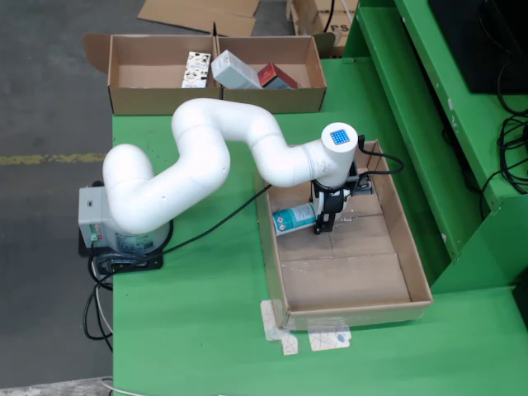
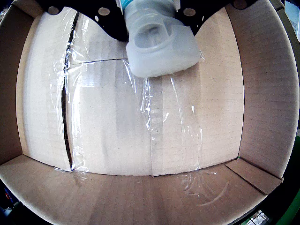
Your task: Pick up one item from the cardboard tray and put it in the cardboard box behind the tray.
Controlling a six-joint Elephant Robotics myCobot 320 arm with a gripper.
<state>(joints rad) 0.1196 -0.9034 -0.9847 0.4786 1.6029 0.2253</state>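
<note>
Already clamped on the bottle (image 1: 294, 219), low inside the cardboard tray (image 1: 410, 262) by its left wall in the fixed view.
Hand (image 1: 323, 216) straight above; long axis crosswise, cap (image 2: 157, 40) toward wrist camera; cardboard box (image 1: 140, 97) beyond, along bench's (image 1: 198, 330) far edge.

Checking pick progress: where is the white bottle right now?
In the fixed view the white bottle lies in the cardboard tray, near its left wall, at the gripper. In the wrist view it fills the top centre.
</note>
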